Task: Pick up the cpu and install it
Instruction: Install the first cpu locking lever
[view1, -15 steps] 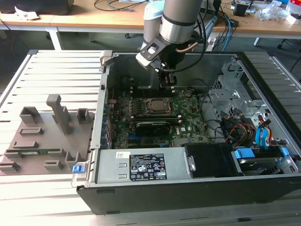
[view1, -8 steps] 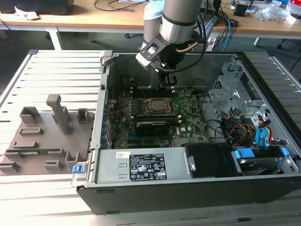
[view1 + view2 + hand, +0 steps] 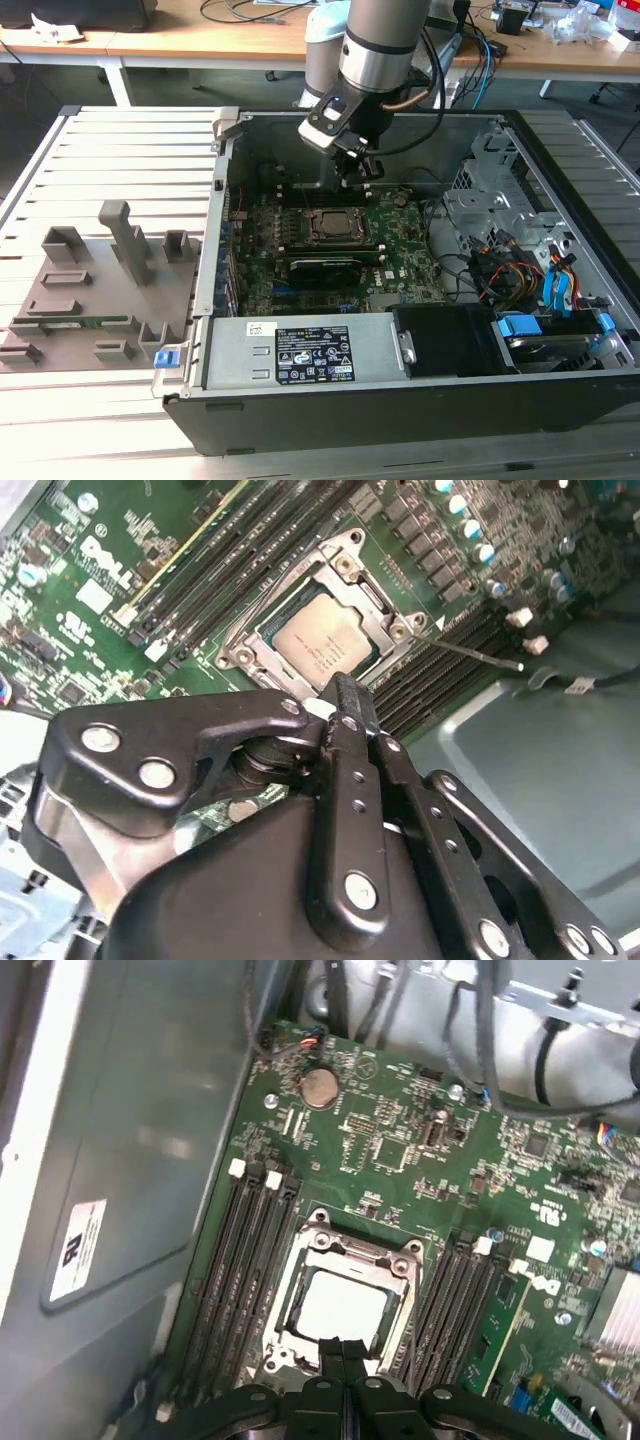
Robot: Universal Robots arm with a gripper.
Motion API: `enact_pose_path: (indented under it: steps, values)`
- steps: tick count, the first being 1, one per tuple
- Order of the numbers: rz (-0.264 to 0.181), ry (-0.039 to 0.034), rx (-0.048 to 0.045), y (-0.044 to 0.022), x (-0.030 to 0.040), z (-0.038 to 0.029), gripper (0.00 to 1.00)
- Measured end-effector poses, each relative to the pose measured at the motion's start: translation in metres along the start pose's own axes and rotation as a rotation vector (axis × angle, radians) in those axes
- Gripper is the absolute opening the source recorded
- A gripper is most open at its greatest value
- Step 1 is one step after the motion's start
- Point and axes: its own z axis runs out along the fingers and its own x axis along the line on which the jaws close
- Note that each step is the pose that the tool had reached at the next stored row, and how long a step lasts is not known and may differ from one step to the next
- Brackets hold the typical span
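Note:
The cpu (image 3: pixel 325 640) lies flat inside the metal-framed socket (image 3: pixel 240 652) on the green motherboard (image 3: pixel 400 250), its silvery top facing up. It also shows in the first wrist view as the cpu (image 3: pixel 340 1307) and in the exterior view as the cpu (image 3: pixel 330 222). My gripper (image 3: pixel 357 172) hangs inside the open computer case, just above the socket's far edge. In both wrist views its black fingers (image 3: pixel 343 1352) are pressed together with nothing between them. The gripper (image 3: pixel 345 692) stands clear of the chip.
Dark memory slots (image 3: pixel 245 1260) run along both sides of the socket. A power supply (image 3: pixel 300 350), a black drive bay (image 3: pixel 450 338) and bundled cables (image 3: pixel 500 270) fill the case's near and right parts. A grey fixture plate (image 3: pixel 95 290) with a green memory stick (image 3: pixel 85 322) lies outside at the exterior view's left.

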Motion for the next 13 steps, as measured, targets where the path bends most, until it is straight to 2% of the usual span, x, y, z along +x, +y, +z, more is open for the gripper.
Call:
enact_pose_path:
  steps: [2,6,9,13]
  values:
    - [-0.057,-0.0041,0.0030,0.0000,0.0000,0.0001,0.11]
    - [-0.141,-0.0104,0.0075,0.0000,0.0000,0.0000,0.11]
    - [-0.169,-0.0125,0.0090,0.0000,0.0000,0.0000,0.11]
    - [-0.238,-0.0176,0.0127,0.0000,0.0000,0.0001,0.11]
